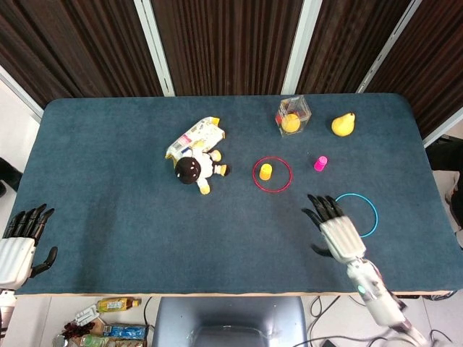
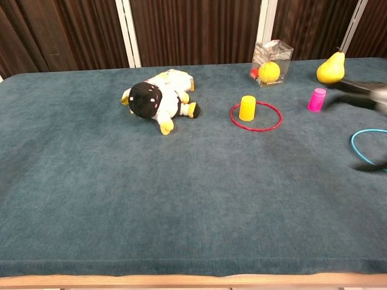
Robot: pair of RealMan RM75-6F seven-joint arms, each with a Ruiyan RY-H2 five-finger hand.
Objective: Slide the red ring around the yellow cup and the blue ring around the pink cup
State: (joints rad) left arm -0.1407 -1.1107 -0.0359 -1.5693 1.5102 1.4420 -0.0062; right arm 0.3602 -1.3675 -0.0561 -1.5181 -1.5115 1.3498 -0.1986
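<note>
The yellow cup (image 1: 266, 171) stands upside down inside the red ring (image 1: 272, 191), which lies flat around it, as the chest view also shows for the cup (image 2: 247, 108) and ring (image 2: 256, 130). The pink cup (image 1: 320, 163) stands alone to the right, with no ring around it. The blue ring (image 1: 376, 215) lies flat nearer the front right. My right hand (image 1: 336, 231) hovers at its left rim, fingers spread, holding nothing; in the chest view it is only a dark blur at the right edge. My left hand (image 1: 18, 246) hovers open at the front left corner.
A doll (image 1: 194, 168) lies beside a snack packet (image 1: 195, 137) left of the cups. A clear box (image 1: 293, 116) holding a yellow ball and a yellow pear (image 1: 343, 124) stand at the back right. The table's right edge runs well clear of the blue ring.
</note>
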